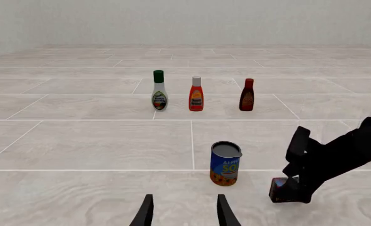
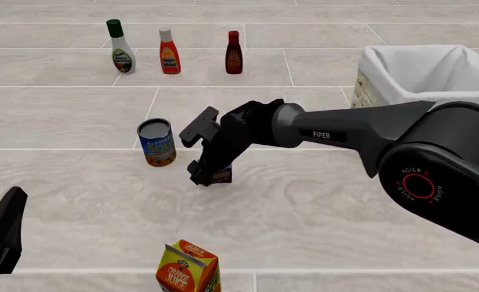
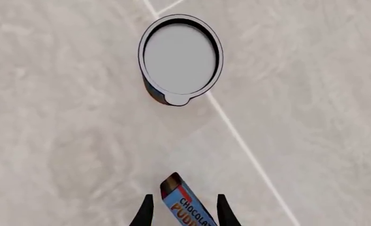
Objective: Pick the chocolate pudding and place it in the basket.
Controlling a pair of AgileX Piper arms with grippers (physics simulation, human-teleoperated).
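Observation:
The chocolate pudding (image 2: 222,176), a small dark box with a blue band and red lettering, stands on the floor just right of the soup can. My right gripper (image 2: 205,176) is lowered over it, open, one finger on each side with gaps showing in the right wrist view, where the pudding (image 3: 186,207) sits between the fingers (image 3: 145,213). From the left wrist view the pudding (image 1: 277,189) peeks out beside the right gripper (image 1: 293,187). My left gripper (image 1: 184,215) is open and empty, low at the near left (image 2: 3,225). The basket (image 2: 385,67) is at the far right.
A blue-labelled soup can (image 2: 156,142) stands close to the left of the pudding. An orange juice carton (image 2: 188,267) is at the near edge. Three sauce bottles (image 2: 168,52) line the back. The right arm (image 2: 345,134) stretches across from the right.

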